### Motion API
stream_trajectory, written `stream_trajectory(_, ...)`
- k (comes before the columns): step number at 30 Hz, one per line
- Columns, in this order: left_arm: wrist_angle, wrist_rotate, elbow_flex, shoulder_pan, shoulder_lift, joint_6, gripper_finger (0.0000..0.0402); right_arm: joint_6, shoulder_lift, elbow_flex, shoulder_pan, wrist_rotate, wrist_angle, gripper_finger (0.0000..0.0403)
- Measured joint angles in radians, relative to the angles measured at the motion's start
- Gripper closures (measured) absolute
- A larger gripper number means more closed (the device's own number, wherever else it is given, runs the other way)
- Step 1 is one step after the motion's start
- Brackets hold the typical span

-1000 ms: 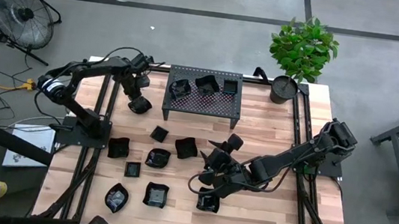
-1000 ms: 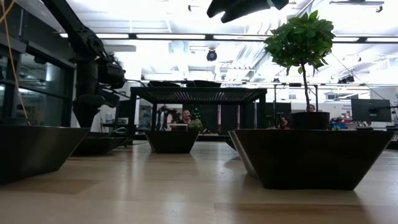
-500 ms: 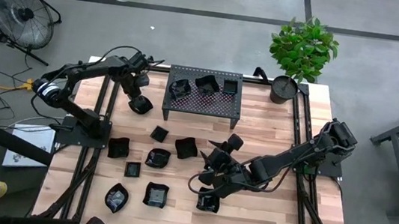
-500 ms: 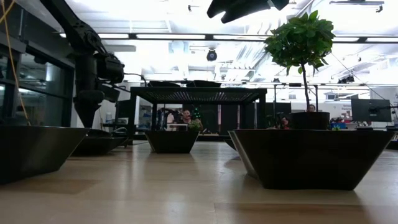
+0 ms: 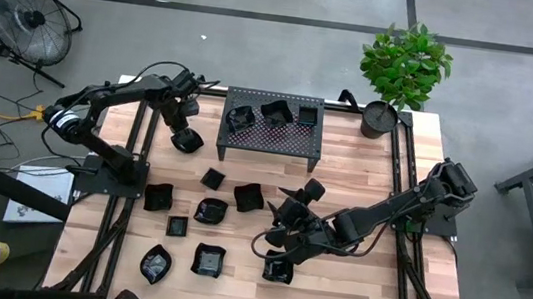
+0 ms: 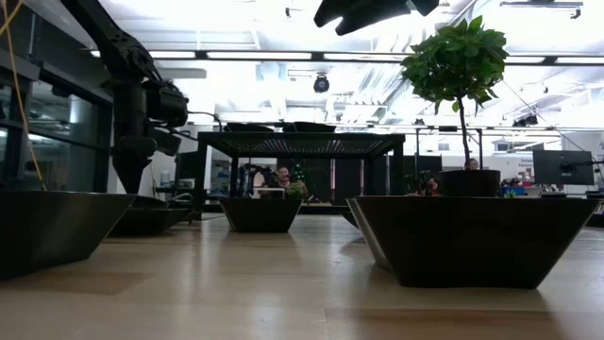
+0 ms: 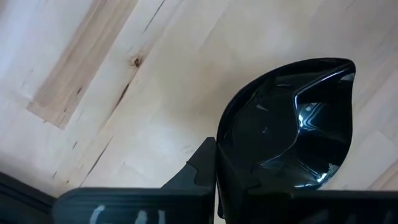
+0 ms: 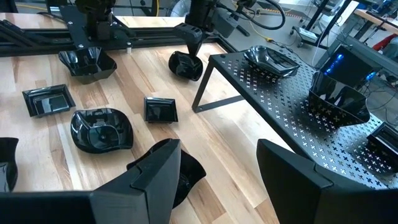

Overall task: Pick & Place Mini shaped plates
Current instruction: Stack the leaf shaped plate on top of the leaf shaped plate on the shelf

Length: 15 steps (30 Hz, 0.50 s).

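Where left pincer (image 7: 214, 180) grips, plate (image 7: 289, 118) hidden

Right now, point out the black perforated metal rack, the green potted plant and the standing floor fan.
black perforated metal rack (image 5: 270, 138), high view, bare top
green potted plant (image 5: 406, 62), high view, leaves
standing floor fan (image 5: 28, 18), high view, grille

I can read no text, label, brand or number on anything here. Only the left gripper (image 7: 214, 186) carries some pale marks on its dark body in the left wrist view, and they are cut off and cannot be made out.
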Motion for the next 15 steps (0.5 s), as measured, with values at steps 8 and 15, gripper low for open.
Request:
stream_trajectory(8, -0.053, -0.001, 0.045, 0.0, -0.044, 0.008, 0.0401, -0.002, 0.0, 0.0, 0.0, -0.014, 0.0, 0.0194)
stream_trajectory(15, -0.165, -0.027, 0.11, 0.0, -0.11, 0.008, 0.0401, -0.005, 0.0, 0.0, 0.0, -0.014, 0.0, 0.0194)
